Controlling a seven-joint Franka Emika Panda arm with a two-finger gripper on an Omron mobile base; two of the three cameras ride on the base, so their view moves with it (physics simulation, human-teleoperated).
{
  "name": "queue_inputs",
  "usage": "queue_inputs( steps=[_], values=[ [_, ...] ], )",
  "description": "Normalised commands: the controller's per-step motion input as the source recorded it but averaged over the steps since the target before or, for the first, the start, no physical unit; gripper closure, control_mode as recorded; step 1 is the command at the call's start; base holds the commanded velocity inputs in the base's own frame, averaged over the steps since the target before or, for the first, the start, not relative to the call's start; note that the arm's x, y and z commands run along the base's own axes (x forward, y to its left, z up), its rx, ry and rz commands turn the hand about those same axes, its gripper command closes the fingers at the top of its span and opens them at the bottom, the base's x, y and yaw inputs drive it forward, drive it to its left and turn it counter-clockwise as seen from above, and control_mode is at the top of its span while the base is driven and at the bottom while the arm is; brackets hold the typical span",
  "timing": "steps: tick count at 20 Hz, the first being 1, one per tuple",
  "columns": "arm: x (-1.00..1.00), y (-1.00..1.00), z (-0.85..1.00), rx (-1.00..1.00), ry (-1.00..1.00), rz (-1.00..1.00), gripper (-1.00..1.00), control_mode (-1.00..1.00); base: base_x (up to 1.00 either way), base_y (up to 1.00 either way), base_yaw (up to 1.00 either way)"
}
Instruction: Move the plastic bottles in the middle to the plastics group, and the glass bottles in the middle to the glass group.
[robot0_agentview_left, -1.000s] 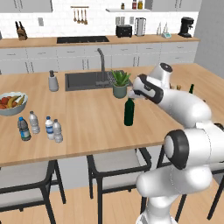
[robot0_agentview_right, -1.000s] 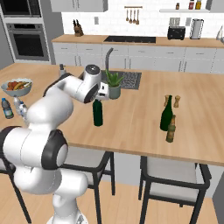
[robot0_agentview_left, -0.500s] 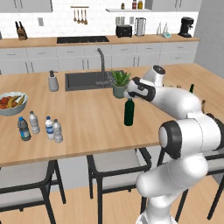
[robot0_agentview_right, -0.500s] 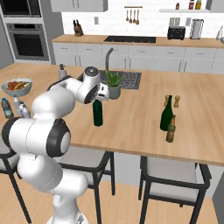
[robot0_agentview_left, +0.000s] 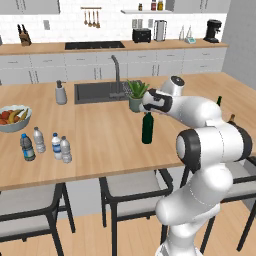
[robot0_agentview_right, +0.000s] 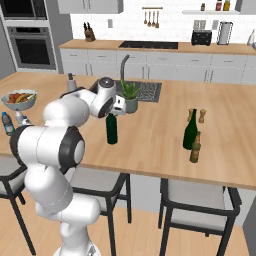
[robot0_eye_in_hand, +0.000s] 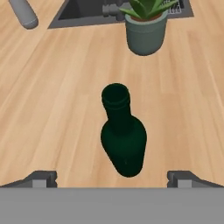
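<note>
The dark green glass bottle (robot0_agentview_left: 147, 129) (robot0_agentview_right: 112, 130) (robot0_eye_in_hand: 123, 140) stands upright mid-counter. My gripper (robot0_agentview_left: 145, 108) (robot0_agentview_right: 116, 109) (robot0_eye_in_hand: 113, 179) hovers just above its neck, open, with nothing between the fingers. Far left on the counter stand the two middle plastic bottles, one white-capped with a blue label (robot0_agentview_left: 56, 146) and one plain clear (robot0_agentview_left: 66, 150). Just left of them is the plastics group, a blue-capped dark bottle (robot0_agentview_left: 27, 147) and a pale-capped clear one (robot0_agentview_left: 39, 140). The glass group, a brighter green wine bottle (robot0_agentview_right: 190, 131) and an amber beer bottle (robot0_agentview_right: 195, 148), stands to the right.
A potted plant (robot0_agentview_left: 136, 95) (robot0_eye_in_hand: 145, 26) stands just behind the dark bottle, beside the sink (robot0_agentview_left: 97, 92). A soap dispenser (robot0_agentview_left: 60, 92) and a fruit bowl (robot0_agentview_left: 12, 117) stand at the left. Two wooden shakers (robot0_agentview_right: 202, 116) stand behind the glass group. Stools line the counter's near edge.
The hand has shifted slightly left, closer over the dark bottle's neck, and the arm's elbow has swung. The jaws stay open. No bottle has moved.
</note>
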Motion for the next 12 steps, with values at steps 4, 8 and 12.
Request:
queue_inputs(
  steps=[4, 8, 12],
  values=[
    [0.14, 0.0, -0.19, 0.0, 0.0, 0.0, -1.0, -1.0, 0.0, 0.0, 0.0],
    [0.13, 0.0, -0.18, 0.0, 0.0, 0.0, -1.0, -1.0, 0.0, 0.0, 0.0],
    [0.15, 0.01, -0.14, 0.0, 0.0, 0.0, -1.0, -1.0, 0.0, 0.0, 0.0]
  ],
)
